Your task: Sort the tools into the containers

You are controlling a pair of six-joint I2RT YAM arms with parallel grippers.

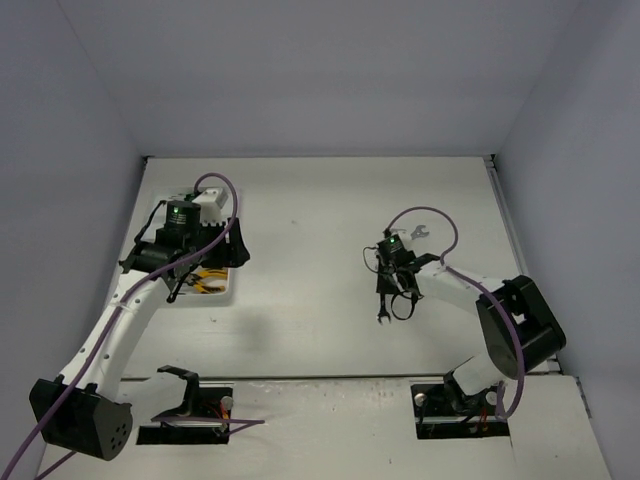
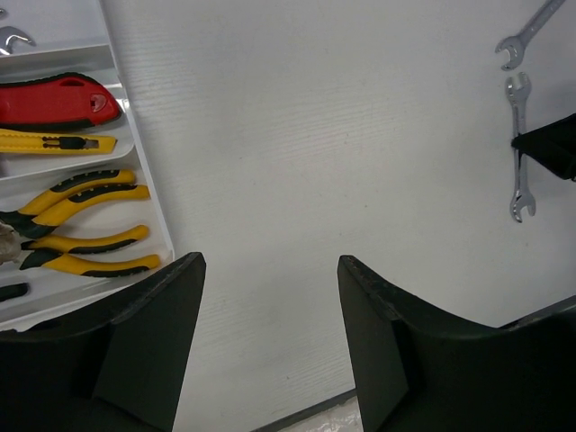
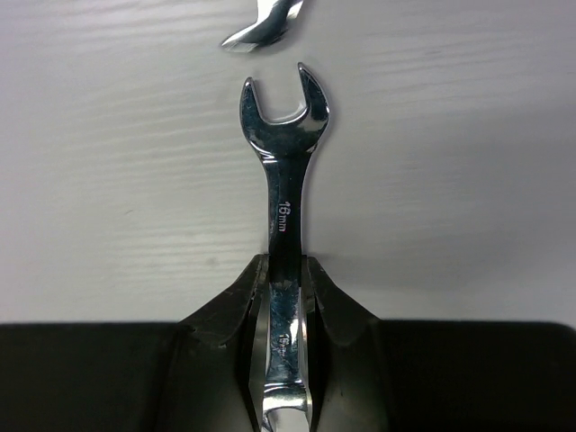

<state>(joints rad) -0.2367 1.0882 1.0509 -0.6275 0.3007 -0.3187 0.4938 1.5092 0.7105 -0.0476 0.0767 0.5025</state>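
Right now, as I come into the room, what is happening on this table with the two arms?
The robot is sorting tools into a white tray. The right gripper is shut on the shank of a silver wrench out on the table; I cannot tell whether it is lifted. A second wrench lies just beyond it. The left gripper is open and empty beside the tray, which already holds yellow-handled pliers, a red cutter and a yellow knife.

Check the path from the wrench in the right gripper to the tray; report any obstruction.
Nothing lies on the table between the wrench and the tray. Only the left gripper, open, hangs over the tray and may crowd the drop.
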